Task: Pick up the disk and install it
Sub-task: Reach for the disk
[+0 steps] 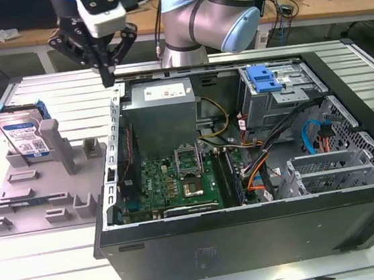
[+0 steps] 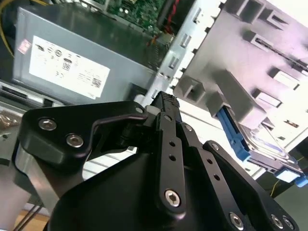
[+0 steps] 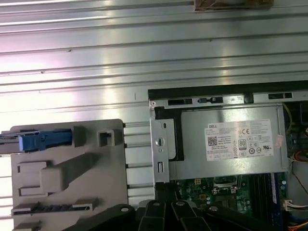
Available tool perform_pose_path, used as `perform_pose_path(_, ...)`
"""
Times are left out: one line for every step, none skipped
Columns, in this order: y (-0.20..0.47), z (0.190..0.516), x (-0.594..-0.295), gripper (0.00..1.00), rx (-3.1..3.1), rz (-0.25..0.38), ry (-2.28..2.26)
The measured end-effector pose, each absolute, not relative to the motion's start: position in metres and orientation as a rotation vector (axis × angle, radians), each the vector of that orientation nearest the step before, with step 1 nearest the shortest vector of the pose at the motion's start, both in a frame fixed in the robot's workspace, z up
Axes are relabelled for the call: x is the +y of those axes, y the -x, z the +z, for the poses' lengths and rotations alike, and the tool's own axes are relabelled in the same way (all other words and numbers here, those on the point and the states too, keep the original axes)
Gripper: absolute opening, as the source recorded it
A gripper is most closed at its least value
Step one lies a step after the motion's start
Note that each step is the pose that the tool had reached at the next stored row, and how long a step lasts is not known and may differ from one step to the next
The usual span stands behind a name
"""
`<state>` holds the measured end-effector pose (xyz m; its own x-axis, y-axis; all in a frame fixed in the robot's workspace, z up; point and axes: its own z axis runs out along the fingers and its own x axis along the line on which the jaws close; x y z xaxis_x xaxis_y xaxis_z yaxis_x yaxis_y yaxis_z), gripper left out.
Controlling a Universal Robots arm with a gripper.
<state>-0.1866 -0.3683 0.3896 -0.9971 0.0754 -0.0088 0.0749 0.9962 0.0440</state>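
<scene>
The pincer (image 1: pixel 108 80), pressed together and empty, hovers well apart from the disk (image 1: pixel 23 135).

One disk (image 1: pixel 23 135), one computer case (image 1: pixel 252 235) (lid off), one grey holder (image 1: pixel 42 200).

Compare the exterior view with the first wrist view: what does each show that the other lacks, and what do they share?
Exterior view adds: the disk's labelled face and the blue latch atop the drive cage. First wrist view adds: the disk edge-on, blue rail toward the camera. Both share: the grey holder, power supply, motherboard and gripper.
</scene>
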Motion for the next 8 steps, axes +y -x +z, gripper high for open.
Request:
perform_pose_path(0.19, 0.389, -0.367, 0.11, 3.128, 0.068, -0.118)
perform_pose_path(0.194, 0.389, -0.366, 0.11, 3.128, 0.068, -0.117)
perform_pose_path(0.198, 0.389, -0.365, 0.11, 3.129, 0.068, -0.118)
perform_pose_path(0.203, 0.388, -0.364, 0.11, 3.129, 0.068, -0.118)
perform_pose_path(0.207, 0.388, -0.363, 0.11, 3.129, 0.068, -0.118)
perform_pose_path(0.212, 0.388, -0.362, 0.11, 3.129, 0.068, -0.118)
perform_pose_path(0.216, 0.388, -0.361, 0.11, 3.129, 0.068, -0.118)
perform_pose_path(0.219, 0.387, -0.36, 0.11, 3.129, 0.068, -0.118)
